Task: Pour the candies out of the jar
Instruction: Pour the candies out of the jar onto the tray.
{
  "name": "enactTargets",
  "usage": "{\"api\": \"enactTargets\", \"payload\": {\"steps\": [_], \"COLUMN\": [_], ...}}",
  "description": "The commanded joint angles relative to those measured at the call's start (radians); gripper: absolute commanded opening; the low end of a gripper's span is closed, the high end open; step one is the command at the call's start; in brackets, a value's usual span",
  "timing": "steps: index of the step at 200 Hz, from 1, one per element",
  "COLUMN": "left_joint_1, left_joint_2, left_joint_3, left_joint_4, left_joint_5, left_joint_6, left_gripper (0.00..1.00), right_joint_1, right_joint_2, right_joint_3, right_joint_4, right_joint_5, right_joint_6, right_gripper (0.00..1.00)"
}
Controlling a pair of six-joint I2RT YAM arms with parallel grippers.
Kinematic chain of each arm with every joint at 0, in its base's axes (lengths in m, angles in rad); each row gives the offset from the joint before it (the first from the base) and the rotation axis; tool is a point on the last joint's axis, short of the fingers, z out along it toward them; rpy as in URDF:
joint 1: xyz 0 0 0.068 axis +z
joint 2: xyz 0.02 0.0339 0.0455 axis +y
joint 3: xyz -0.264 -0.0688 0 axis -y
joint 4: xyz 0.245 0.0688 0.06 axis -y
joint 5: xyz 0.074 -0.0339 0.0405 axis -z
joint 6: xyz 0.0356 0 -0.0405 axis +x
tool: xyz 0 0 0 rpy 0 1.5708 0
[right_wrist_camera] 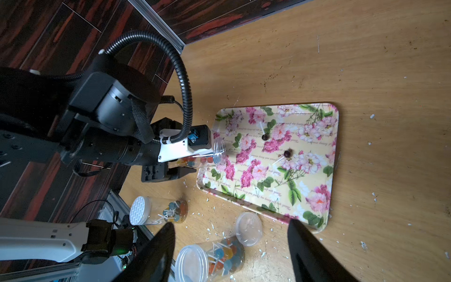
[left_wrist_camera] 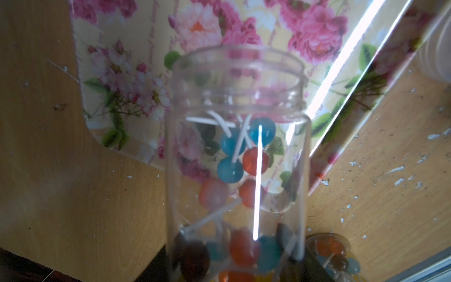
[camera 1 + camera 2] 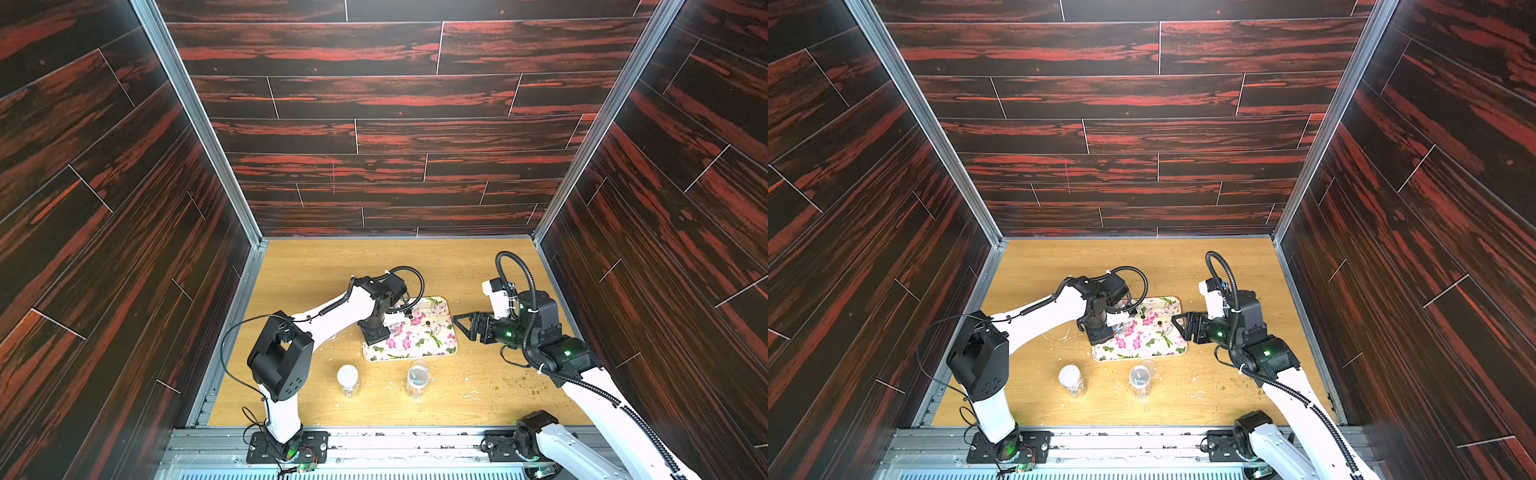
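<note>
The left end effector (image 1: 190, 162) is pressed onto the jar (image 2: 236, 146), pinching its clear body and holding it tipped close to level. The mouth is just past the left short edge of the tray (image 1: 280, 195), at the lower centre of both top views. Most candies (image 2: 255, 161) sit toward the jar's base and a few sit at the shoulder, with their white sticks (image 2: 220, 125) crossed below the neck. Two dark ones (image 1: 287, 153) already lie on the tray. To pour well, the wrist likely needs to roll further so the mouth points clearly downward, and slowly, because the crossed sticks look apt to bridge at the neck. Small shakes should free them better than a steep dump. Carrying the mouth farther in over the tray and keeping it low would help, since round candies roll and the rim looks shallow. The grip must not slacken on the smooth plastic. The right end effector (image 3: 464, 327) is spread and empty high above the table near the tray's right edge, too high to steady the tray. The two capped jars and loose lid (image 1: 249, 228) stand on the counter (image 1: 366, 73) below the tray in both top views, apart from the pour.
</note>
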Motion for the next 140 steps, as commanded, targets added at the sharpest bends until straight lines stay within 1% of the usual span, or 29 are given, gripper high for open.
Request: {"api": "enactTargets", "payload": {"steps": [1,47,90,140], "left_joint_1": [-0.003,-0.004,-0.004,-0.004], "left_joint_2": [0.011,0.022,0.047,0.078], "left_joint_3": [0.03,0.042,0.073,0.099], "left_joint_4": [-0.055,-0.068,-0.106,-0.151], "left_joint_5": [-0.018,-0.025,-0.039,-0.059], "left_joint_6": [0.022,0.028,0.033,0.042], "left_gripper": [0.44,0.44,0.44,0.44], "right_joint_1": [-0.004,-0.004,-0.004,-0.004], "right_joint_2": [0.003,-0.033,-0.049,-0.067], "right_joint_3": [0.009,-0.024,-0.045,-0.023], "right_joint_4": [-0.006,0.006,0.015,-0.019], "right_joint_5": [-0.021,-0.004,-0.018,-0.01], "right_joint_6": [-0.012,0.005,0.007,-0.012], "right_gripper": [0.75,0.76,0.76,0.76]}}
